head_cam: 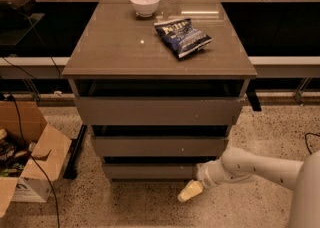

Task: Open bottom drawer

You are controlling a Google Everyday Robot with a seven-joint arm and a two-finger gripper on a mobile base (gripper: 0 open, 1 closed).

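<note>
Speckled terrazzo floor, dark recesses behind (cardboard box at left).

A: The arm — what colour?
B: White, smooth, round like a tube, with a thicker joint at the wrist. It grows broad toward the right edge. The gripper is pale yellow — low, just above the floor.
</note>
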